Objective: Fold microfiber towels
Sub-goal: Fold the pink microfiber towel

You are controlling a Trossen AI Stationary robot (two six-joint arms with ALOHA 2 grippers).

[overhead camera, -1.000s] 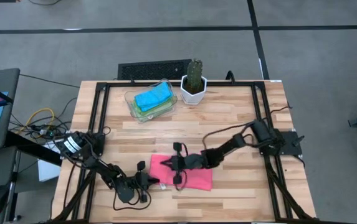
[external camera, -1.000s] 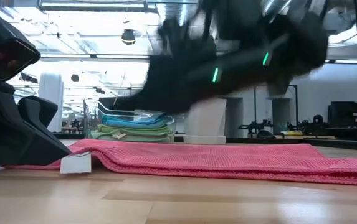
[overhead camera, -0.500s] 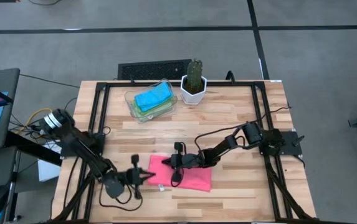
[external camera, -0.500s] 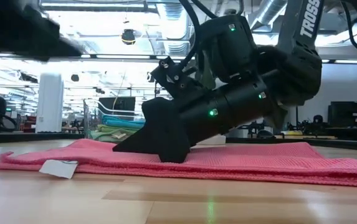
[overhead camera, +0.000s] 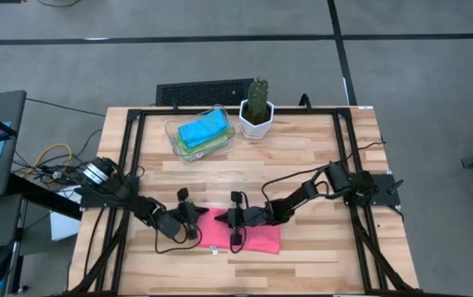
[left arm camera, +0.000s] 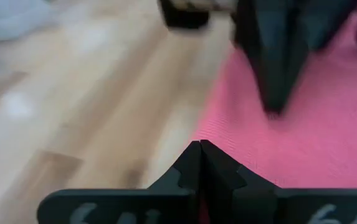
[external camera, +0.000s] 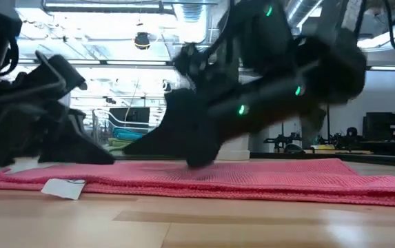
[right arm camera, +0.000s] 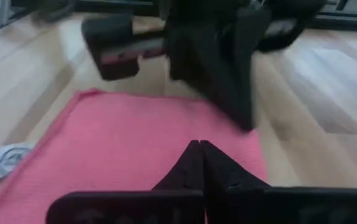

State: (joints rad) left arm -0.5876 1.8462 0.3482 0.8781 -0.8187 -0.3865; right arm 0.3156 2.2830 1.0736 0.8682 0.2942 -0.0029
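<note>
A folded towel (overhead camera: 244, 233) lies flat on the table (overhead camera: 302, 157) near its front edge, about midway across. The left gripper (overhead camera: 195, 213) sits at the towel's left end and the right gripper (overhead camera: 222, 216) over its left half — the two face each other, close together. Well behind the towel, a tray (overhead camera: 180, 142) holds stacked towels (overhead camera: 201, 130), with a potted plant (overhead camera: 257, 110) just beside it on the right.

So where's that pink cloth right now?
In the high view the pink cloth lies flat at the table's near edge, between the two arms.
</note>
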